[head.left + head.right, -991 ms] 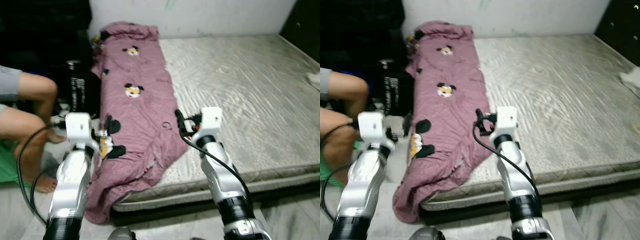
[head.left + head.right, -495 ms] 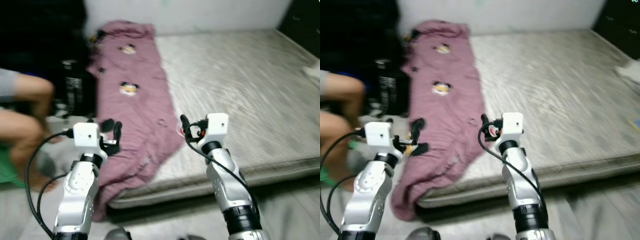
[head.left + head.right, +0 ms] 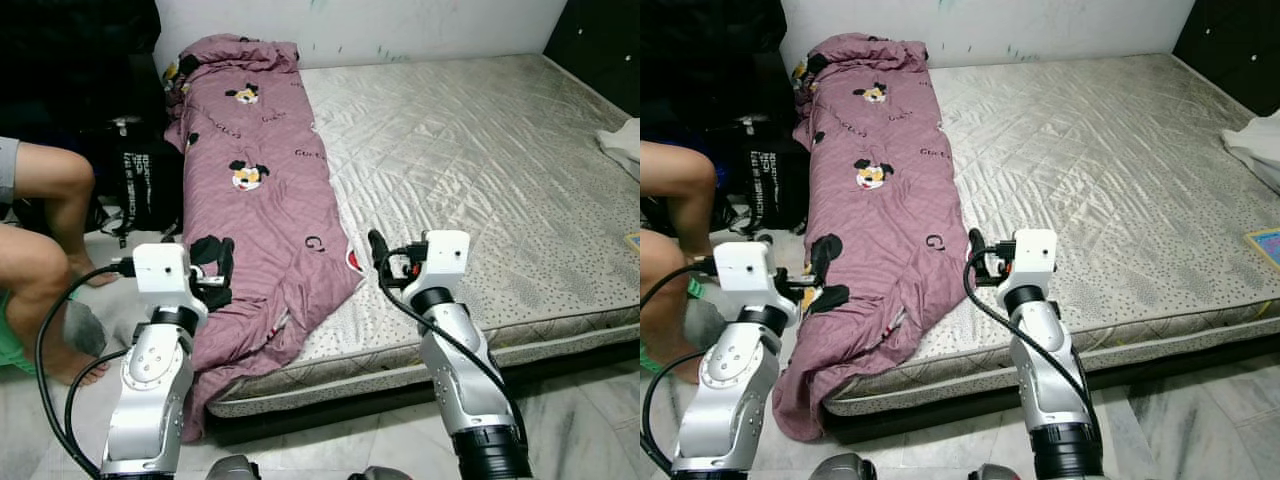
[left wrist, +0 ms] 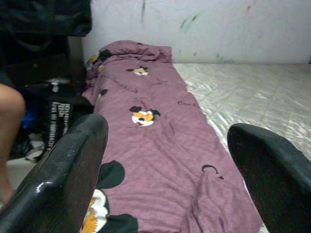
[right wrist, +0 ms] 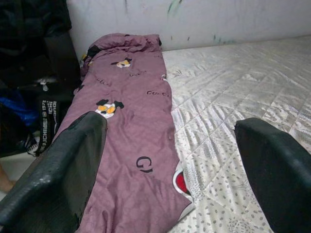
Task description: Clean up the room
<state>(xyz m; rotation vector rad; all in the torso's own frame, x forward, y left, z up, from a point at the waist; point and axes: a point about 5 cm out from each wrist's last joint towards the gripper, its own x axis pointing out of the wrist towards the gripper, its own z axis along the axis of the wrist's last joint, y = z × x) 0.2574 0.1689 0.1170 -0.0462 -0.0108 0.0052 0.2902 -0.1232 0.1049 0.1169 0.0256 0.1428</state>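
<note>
A mauve blanket (image 3: 260, 190) printed with cartoon mice lies along the left side of a grey quilted mattress (image 3: 480, 170). Its near end hangs over the front left corner down to the floor. My left gripper (image 3: 222, 272) is held out just before that hanging end, open, with nothing between its fingers (image 4: 63, 170). My right gripper (image 3: 378, 252) is open too and hovers over the mattress's front edge, just right of the blanket's hem (image 5: 180, 187). Neither gripper touches the blanket.
A person sits at the left, bare legs (image 3: 50, 210) close to my left arm. A black bag (image 3: 150, 185) stands beside the bed. A white cloth (image 3: 625, 140) and a colourful flat item (image 3: 1265, 245) lie at the mattress's right edge. Marble floor (image 3: 580, 420) runs in front.
The whole picture has shifted and sharpened, so the camera moved. Both arms stay held forward with their fingers open, much as before.
</note>
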